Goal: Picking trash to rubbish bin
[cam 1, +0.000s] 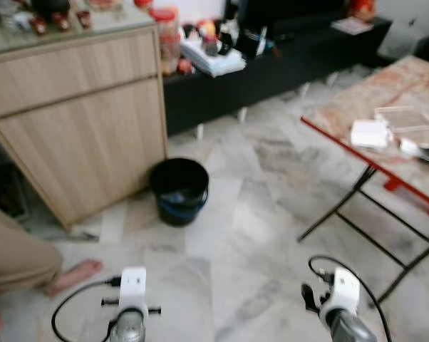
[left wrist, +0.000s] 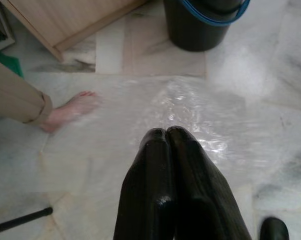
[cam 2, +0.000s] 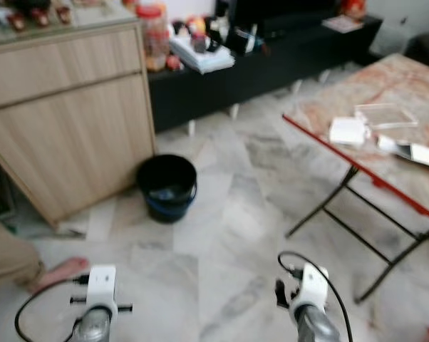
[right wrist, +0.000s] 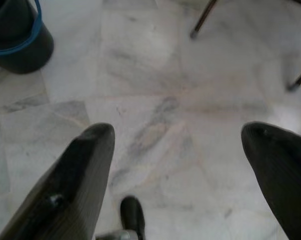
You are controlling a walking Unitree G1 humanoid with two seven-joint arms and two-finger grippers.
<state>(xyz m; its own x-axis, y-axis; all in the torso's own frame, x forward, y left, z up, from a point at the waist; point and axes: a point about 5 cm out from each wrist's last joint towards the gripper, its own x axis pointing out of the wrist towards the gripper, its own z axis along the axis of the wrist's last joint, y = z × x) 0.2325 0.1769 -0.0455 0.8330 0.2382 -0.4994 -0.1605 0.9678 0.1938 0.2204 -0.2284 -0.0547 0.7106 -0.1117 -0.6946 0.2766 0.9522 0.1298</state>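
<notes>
Clear crinkled plastic sheet (left wrist: 190, 107) pinched in the left pincer (left wrist: 166, 135), both black fingers pressed together on it; the sheet spreads out beyond the fingertips, over the marble floor (cam 1: 250, 235), glinting where light hits it. Black rubbish bin (cam 1: 179, 190) with a blue rim band stands on the floor just beside the corner of a light wooden cabinet (cam 1: 79, 128), ahead of the robot and slightly to its left. In the left wrist view the bin sits beyond the far edge of the sheet, not touching it as far as can be told.

Right pincer (right wrist: 178, 137) wide open, fingers well apart, nothing between them, above bare marble tile; the bin's edge shows off to one side.

Folding desk (cam 1: 336, 117) with a red-edged marbled top and dark metal legs on the robot's right, carrying a white box (cam 1: 369, 133) and a clear flat container (cam 1: 407, 117). Low black shelf unit (cam 1: 271, 78) along the far wall, cluttered with small items. A person's bare foot (cam 1: 73, 276) and tan trouser leg (cam 1: 18, 256) rest on the floor at far left.
</notes>
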